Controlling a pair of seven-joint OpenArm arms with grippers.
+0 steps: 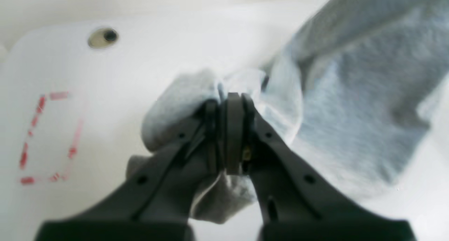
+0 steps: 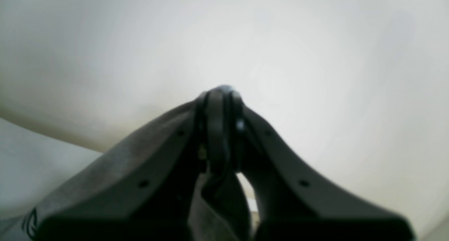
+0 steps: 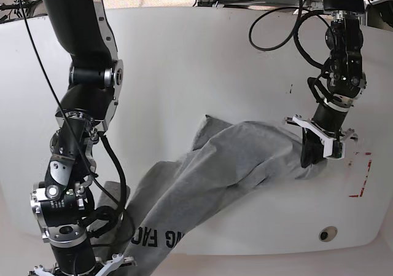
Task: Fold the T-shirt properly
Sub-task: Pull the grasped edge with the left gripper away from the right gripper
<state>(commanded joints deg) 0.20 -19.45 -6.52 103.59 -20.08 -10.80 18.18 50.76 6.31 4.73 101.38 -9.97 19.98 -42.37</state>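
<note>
The right pincer [image 2: 221, 93] is cut off at the bottom edge of the base view, so only its wrist view shows it: the two dark fingers are pressed together, and a dim strip of cloth runs between and under them, so it is clenched on the large heather-grey soft cotton T-shirt [image 3: 209, 171]. This view is dark and blurred, and the fabric there is hard to make out; a bit of black print shows at the lower left corner.

The left pincer [image 1: 229, 100] is clenched on a bunched fold of the same shirt, which swells out on both sides of the closed fingertips and hangs below them. From this pincer the cloth stretches as a long twisted band across the white smooth counter [image 3: 184, 61] down toward the right pincer, lifted at both ends. Black block letters [image 3: 153, 238] are readable near the right pincer, partly cut off. Beside the left pincer the counter carries red dashed marks [image 1: 45, 135] and a small round hole [image 1: 102, 37]
</note>
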